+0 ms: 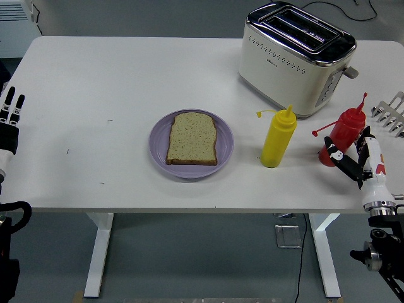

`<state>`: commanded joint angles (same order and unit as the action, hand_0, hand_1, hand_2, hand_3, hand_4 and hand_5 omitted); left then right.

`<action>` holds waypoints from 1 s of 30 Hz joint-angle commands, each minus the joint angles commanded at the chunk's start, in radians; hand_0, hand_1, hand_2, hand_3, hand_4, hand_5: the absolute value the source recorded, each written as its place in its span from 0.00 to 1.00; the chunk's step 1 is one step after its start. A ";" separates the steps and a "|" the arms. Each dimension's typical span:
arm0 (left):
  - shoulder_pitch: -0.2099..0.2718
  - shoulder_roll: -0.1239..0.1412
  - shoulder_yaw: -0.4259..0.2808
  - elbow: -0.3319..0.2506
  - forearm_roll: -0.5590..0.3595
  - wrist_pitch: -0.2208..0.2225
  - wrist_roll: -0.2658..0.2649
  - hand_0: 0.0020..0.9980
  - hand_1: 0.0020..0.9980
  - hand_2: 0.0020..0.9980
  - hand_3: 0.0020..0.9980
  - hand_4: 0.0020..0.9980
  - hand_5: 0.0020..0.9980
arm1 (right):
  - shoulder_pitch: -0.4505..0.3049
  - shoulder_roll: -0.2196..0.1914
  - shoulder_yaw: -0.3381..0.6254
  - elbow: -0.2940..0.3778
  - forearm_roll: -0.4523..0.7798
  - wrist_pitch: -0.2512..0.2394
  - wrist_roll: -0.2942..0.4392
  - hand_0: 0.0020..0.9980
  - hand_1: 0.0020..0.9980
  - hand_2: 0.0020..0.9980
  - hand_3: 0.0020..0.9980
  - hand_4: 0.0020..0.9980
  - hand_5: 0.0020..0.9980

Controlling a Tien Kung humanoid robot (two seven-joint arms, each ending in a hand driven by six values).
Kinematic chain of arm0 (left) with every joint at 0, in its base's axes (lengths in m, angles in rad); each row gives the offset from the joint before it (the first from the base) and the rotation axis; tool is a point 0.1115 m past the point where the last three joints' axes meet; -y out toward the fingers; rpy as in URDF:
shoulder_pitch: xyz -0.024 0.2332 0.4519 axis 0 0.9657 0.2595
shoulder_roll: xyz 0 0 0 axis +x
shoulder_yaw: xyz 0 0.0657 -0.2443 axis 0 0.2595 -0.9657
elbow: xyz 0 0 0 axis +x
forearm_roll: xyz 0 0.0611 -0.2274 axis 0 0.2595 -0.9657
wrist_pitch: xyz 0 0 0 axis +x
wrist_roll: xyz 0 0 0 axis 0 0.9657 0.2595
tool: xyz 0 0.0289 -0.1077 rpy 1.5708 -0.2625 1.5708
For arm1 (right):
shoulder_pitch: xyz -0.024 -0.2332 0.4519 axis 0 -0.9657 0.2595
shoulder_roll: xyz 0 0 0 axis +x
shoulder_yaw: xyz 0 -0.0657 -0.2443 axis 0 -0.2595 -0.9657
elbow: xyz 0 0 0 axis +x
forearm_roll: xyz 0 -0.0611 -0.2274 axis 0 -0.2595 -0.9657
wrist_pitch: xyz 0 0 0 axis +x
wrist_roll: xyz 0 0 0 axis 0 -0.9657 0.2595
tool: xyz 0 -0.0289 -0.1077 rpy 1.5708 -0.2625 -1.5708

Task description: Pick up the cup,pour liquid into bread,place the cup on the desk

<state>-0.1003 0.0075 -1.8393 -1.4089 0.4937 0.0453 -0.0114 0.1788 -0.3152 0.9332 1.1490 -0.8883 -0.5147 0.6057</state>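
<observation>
a white desk [126,76] carried a purple plate [158,140] with one slice of bread [192,139] on it, a yellow squeeze bottle [278,137] standing upright just to the plate's right, a red squeeze bottle [341,134] further right, and a cream toaster [295,57] behind them. the right hand [356,161] sat at the desk's right edge just beside the red bottle, fingers relaxed and grasping nothing. the left hand [9,120] rested at the left edge, fingers straight and empty.
</observation>
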 joint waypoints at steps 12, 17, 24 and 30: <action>0.002 0.001 0.004 0.000 0.001 -0.001 0.000 0.79 0.75 0.76 0.71 0.51 0.99 | -0.082 -0.030 0.050 0.085 -0.019 0.012 -0.011 0.98 0.88 0.99 1.00 0.80 0.21; 0.004 0.001 0.008 0.001 0.002 -0.001 0.001 0.79 0.75 0.76 0.71 0.51 0.99 | -0.131 -0.050 0.084 0.118 -0.029 0.012 -0.015 0.98 0.88 0.99 1.00 0.81 0.22; 0.006 0.003 0.011 0.000 0.001 -0.001 0.001 0.79 0.75 0.76 0.71 0.51 0.99 | -0.204 -0.068 0.147 0.184 -0.024 -0.001 -0.005 0.97 0.87 0.98 1.00 0.81 0.22; 0.003 0.004 0.009 0.000 0.001 -0.001 0.001 0.79 0.76 0.76 0.71 0.51 0.99 | -0.246 -0.070 0.232 0.267 0.036 0.008 -0.012 0.90 0.81 0.91 0.91 0.79 0.23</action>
<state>-0.0972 0.0116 -1.8303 -1.4093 0.4947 0.0442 -0.0102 -0.0676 -0.3847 1.1651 1.4158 -0.8519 -0.5069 0.5933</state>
